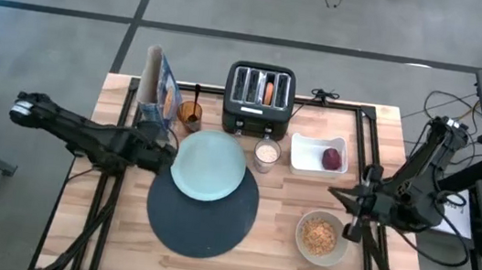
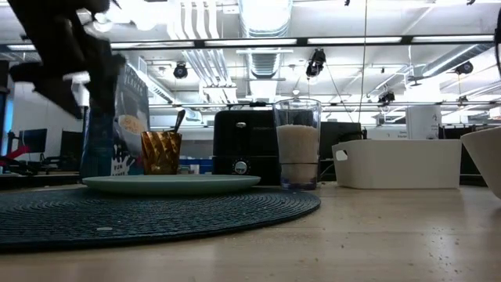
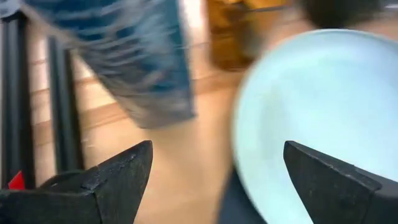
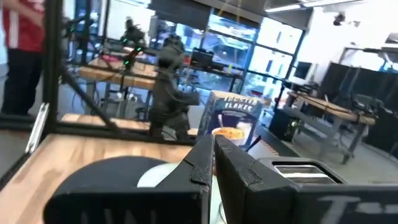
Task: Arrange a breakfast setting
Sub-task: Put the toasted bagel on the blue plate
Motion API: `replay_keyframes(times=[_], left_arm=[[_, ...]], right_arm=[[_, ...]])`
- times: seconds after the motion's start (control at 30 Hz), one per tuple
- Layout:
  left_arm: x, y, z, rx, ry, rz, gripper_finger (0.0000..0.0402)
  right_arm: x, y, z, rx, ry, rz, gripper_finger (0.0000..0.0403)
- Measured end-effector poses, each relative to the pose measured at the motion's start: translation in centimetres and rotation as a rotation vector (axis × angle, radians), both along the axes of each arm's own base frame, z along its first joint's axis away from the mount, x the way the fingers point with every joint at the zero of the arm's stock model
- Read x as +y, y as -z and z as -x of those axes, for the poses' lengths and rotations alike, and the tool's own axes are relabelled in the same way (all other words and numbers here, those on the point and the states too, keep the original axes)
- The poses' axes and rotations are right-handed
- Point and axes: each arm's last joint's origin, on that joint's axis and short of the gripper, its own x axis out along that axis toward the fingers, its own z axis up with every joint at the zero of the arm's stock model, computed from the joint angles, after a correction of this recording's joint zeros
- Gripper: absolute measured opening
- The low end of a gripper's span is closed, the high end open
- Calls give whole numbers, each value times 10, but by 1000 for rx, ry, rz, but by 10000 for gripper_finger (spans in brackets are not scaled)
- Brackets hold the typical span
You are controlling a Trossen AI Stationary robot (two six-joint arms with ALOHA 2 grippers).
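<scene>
Two dark arms reach in over the wooden table [image 1: 116, 249], one from each side. Largest of the setting is the round dark-blue placemat [image 1: 202, 215], lying at the table's middle toward the near edge. Pale mint plate [image 1: 208, 164]: overlaps the placemat's far rim, partly on the mat and partly on bare wood. Black four-slot toaster [image 1: 259, 99]: at the far edge, with a bagel [image 1: 269, 92] standing in one slot. Cereal box [image 1: 162, 88]: upright at the far left, beside an amber cup [image 1: 190, 114]. White rectangular tray [image 1: 319, 155]: right of the toaster, holding a small dark-red fruit [image 1: 333, 157]. Beige bowl [image 1: 321, 238]: right of the placemat and well apart from it, filled with cereal. Small glass [image 1: 266, 155]: between plate and tray, just in front of the toaster. Left hand [image 1: 167, 155]: at the plate's left edge, its fingers [image 3: 115, 180] spread wide apart and gripping nothing, the plate rim lying ahead between them. Right hand [image 1: 341, 200]: above the table between tray and bowl, its fingers [image 4: 199, 165] pressed together on nothing
</scene>
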Motion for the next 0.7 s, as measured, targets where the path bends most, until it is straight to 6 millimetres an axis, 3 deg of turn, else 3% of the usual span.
replay_keyframes(times=[0.2, 0.3, 0.53, 0.7], left_arm=[[-33, -37, -2, -151, 178, -73, 343], [-54, -50, -1, -201, 321, -151, 343], [-109, -74, -9, -340, 722, -460, 342], [-115, -83, -19, -284, 858, -591, 327]], right_arm=[[-14, -10, -27, 35, 133, 7, 9], [-23, -12, -43, 88, 80, -12, 9], [-60, -19, -104, 246, 40, -54, 9], [-94, -24, -153, 322, 11, -91, 9]])
